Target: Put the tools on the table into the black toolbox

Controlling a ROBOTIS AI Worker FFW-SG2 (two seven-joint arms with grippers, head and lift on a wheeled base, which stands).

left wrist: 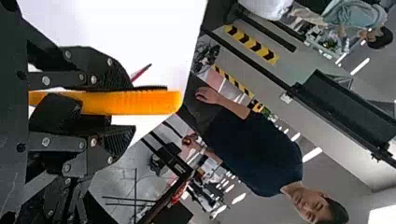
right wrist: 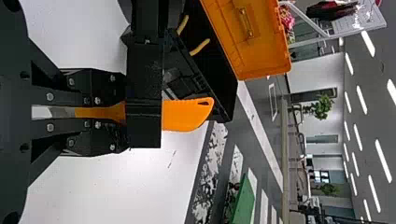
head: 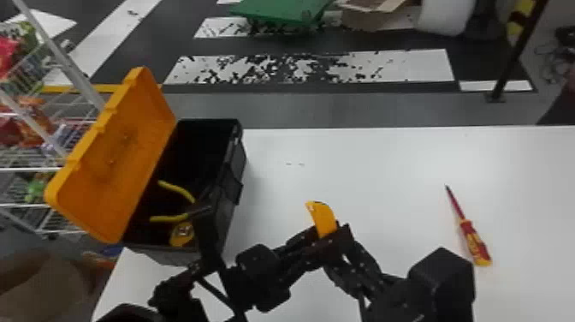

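In the head view, my left gripper (head: 331, 240) and my right gripper (head: 340, 257) meet over the table around one orange-handled tool (head: 324, 217). My left gripper (left wrist: 148, 107) is shut on its handle in the left wrist view. From the other side my right gripper (right wrist: 125, 112) is shut on the tool, a pale metal part lying between its fingers; the left finger crosses the handle. The black toolbox (head: 234, 180) stands open at the left, holding yellow-handled pliers (head: 171, 218) and a yellow tape measure (head: 181, 234). A red-yellow screwdriver (head: 474, 245) lies on the right.
The toolbox's orange lid (head: 124, 150) leans open to the left, beside a wire rack (head: 25, 169). Part of my left arm stands before the box's near right corner. The white table (head: 385, 167) ends in a straight far edge.
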